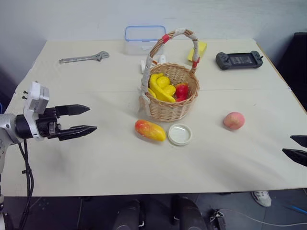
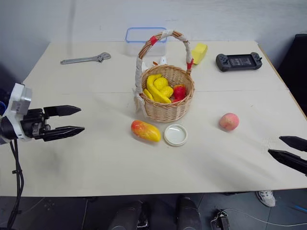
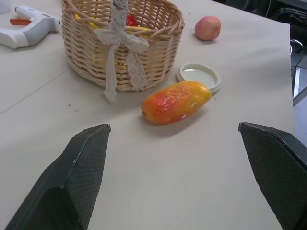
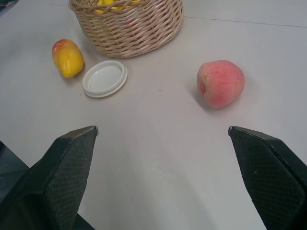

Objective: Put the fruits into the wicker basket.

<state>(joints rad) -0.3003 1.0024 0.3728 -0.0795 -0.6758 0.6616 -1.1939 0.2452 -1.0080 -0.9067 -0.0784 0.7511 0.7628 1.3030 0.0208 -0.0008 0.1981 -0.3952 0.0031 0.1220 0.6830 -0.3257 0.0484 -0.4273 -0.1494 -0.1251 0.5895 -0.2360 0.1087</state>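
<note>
Mango and peach lie on table outside wicker basket. Left gripper and right gripper spread wide, empty.

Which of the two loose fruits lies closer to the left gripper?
The mango, the oval orange-yellow one lying beside the white lid in front of the wicker basket. The round peach lies farther from the left gripper.

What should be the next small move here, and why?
Probably bring the left claw toward the mango. Both claws are open and empty, the mango and the peach lie on the table outside the wicker basket, and the mango lies toward the left claw's side.
</note>
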